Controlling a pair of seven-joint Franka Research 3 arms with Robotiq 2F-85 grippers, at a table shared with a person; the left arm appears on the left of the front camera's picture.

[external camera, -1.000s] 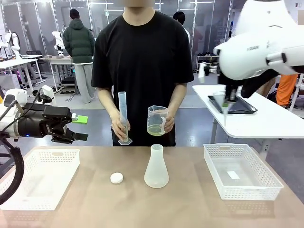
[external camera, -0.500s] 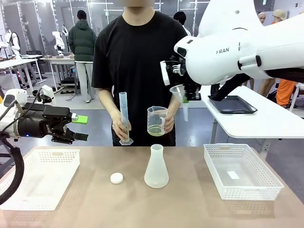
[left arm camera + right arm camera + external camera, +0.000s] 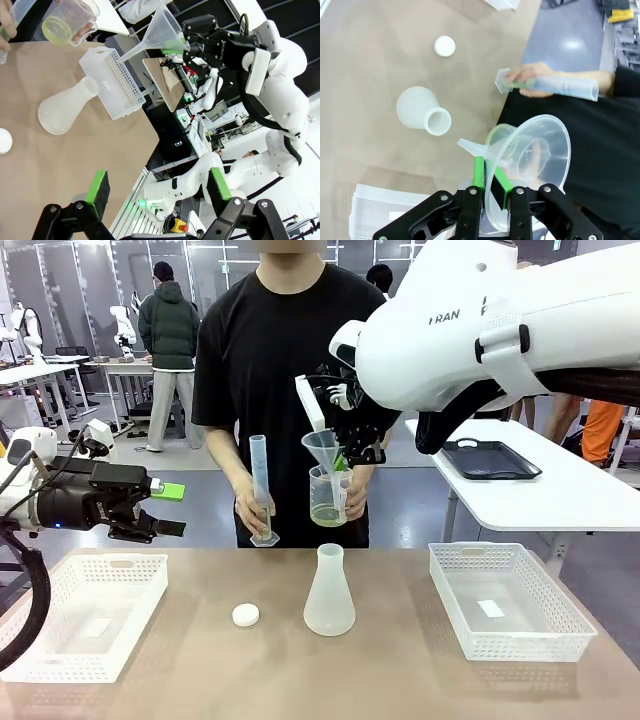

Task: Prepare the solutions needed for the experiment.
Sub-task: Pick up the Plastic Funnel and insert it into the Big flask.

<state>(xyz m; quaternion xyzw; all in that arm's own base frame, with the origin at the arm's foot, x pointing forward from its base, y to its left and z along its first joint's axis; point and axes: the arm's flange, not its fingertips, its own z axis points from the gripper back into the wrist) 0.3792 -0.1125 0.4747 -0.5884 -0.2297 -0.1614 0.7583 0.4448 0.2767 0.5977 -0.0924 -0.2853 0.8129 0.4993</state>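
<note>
The right gripper (image 3: 490, 181) is closed tight on the wall of a clear plastic funnel (image 3: 545, 145), its green pads pinching the cone just under the rim. The funnel hangs tilted, high above the middle of the surface (image 3: 400, 670), with its stem pointing down.

Below it, a frosted translucent conical flask (image 3: 329, 595) stands upright in the middle of the surface with its narrow neck uncapped. It looks empty, as far as the frosted wall lets one tell. A small white round cap (image 3: 245, 615) lies near it, on the side toward the left edge.

The pale yellow-green solution (image 3: 327, 513), a shallow layer, sits in a clear plastic measuring jug (image 3: 330, 480) that the person's hand (image 3: 356, 502) holds up beyond the far edge, just behind the funnel. Their other hand holds a tall clear graduated cylinder (image 3: 259, 475).

The left gripper (image 3: 172, 509) hangs wide open and empty over a white perforated plastic basket (image 3: 60, 580) at the left edge. A matching basket (image 3: 480, 548) sits at the right edge.

The task looks to be in its early part. The funnel is fetched but not seated, and no liquid seems to have reached the flask. What is left is bringing the stem down into the neck, pouring, and probably capping.
</note>
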